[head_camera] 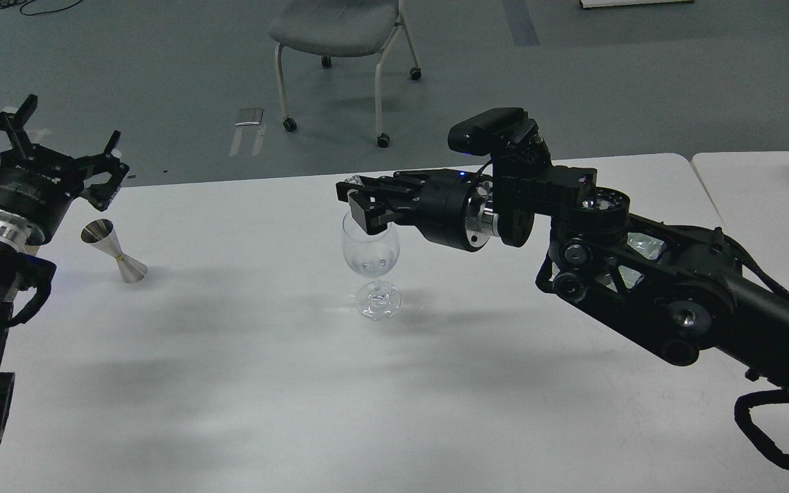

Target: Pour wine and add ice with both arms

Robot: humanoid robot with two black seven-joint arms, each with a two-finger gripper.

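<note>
Head view, white table (244,383), grey floor, chair (340,41), left tool (59,147) spread open, right tool (367,198) state unclear above wine glass (370,257)

Grey chair (337,27) behind white table (230,383).

A clear stemmed wine glass (371,263) is seen standing upright on its round foot near the middle of the white desk (244,383). A few small clear ice cubes (375,262) can be made out low in its bowl, glassy and hard to separate from the glass wall; whether any liquid lies with them cannot be told. Another clear cube (351,181) is glimpsed at the tips of the right gripper (357,198), which is held level just above the glass rim, its fingers closed around the cube. The left gripper (59,147) is held well apart at the desk's left edge, fingers spread.
</note>
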